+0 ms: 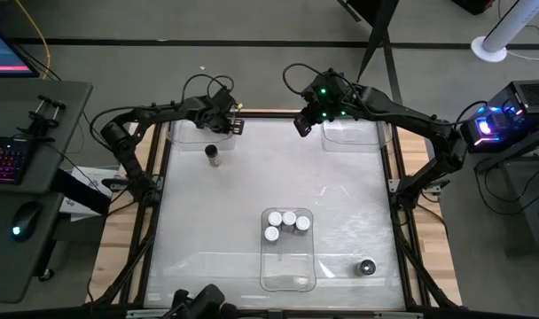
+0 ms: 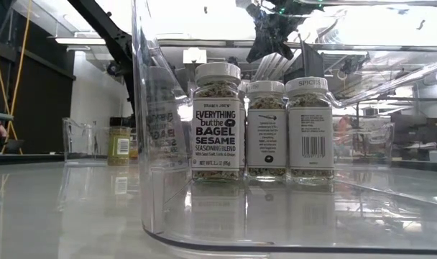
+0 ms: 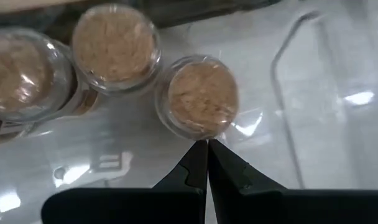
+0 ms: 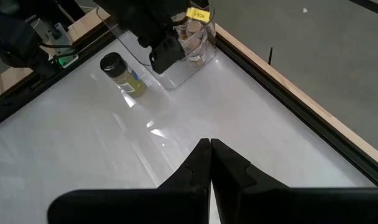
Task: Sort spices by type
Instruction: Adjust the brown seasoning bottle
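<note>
**Operator:** Left gripper (image 3: 207, 144) is what I'm watching first: fingers pressed together, nothing between them, tips just short of a tan-filled jar (image 3: 198, 96). It hangs over the clear tray (image 1: 191, 133) at about eleven o'clock on the table (image 1: 252, 195).

**Second:** How many jars do you count under it?

**Operator:** Three on the left wrist camera, all with tan contents seen from above: the one at the fingertips, a second (image 3: 115, 45) beside it, and a third (image 3: 24, 76) partly cut off at the frame edge.

**Second:** And the right gripper?

**Operator:** Right gripper (image 4: 209, 145) is closed and empty too, up near one o'clock beside another clear tray (image 1: 351, 135).

**Second:** What about the rest of the spices?

**Operator:** One dark-capped jar (image 1: 213, 154) stands alone on the table just below the eleven o'clock tray. Four white-capped jars (image 1: 286, 222) sit clustered in the far end of the tray at six o'clock (image 1: 288, 275); the low camera shows their labels (image 2: 216, 135). One more dark jar (image 1: 366, 267) lies at about five o'clock, outside any tray.

**Second:** Total?

**Operator:** Nine that I can see.
</note>
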